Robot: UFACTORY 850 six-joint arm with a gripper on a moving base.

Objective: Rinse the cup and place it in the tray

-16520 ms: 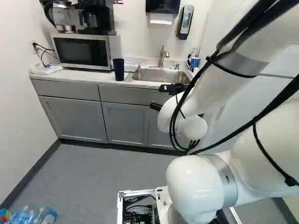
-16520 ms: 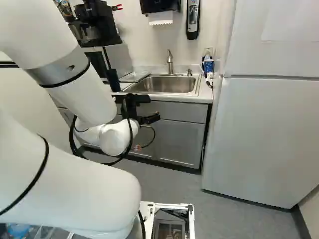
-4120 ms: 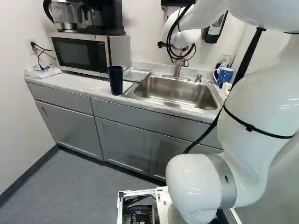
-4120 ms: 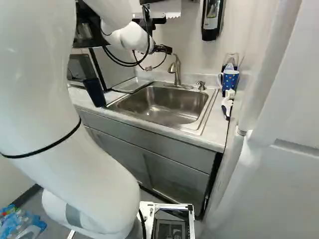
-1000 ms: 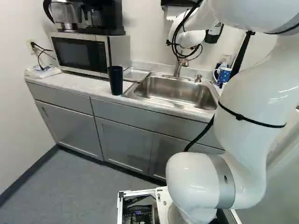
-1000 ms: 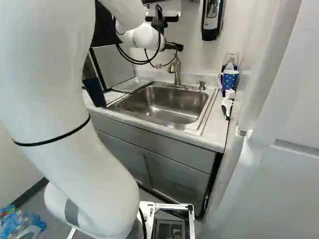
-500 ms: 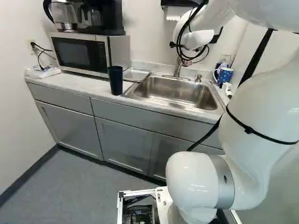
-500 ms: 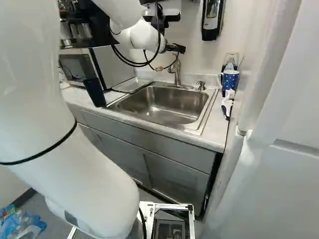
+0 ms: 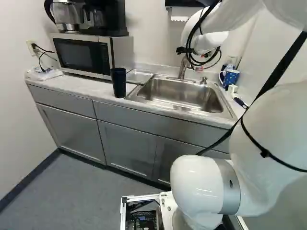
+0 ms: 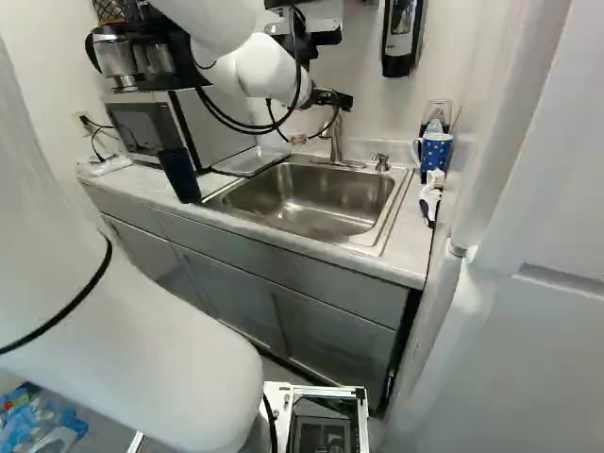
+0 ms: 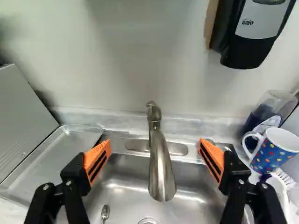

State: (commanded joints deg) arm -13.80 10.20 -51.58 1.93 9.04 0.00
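Logged hand (image 10: 333, 97) wide open, gripping nothing, above sink (image 11: 128, 175). Noted faucet (image 11: 161, 168) ahead; to its left, tray (image 11: 60, 149) and upright cup (image 9: 118, 82); to its right, dotted mug (image 11: 271, 151).

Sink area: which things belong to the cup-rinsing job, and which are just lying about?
Job:
dark cup, probably the one meant
faucet
sink
tray
gripper, open

Just there:
dotted mug, probably
spoon, in the sink
brush
soap dispenser
microwave
coffee maker
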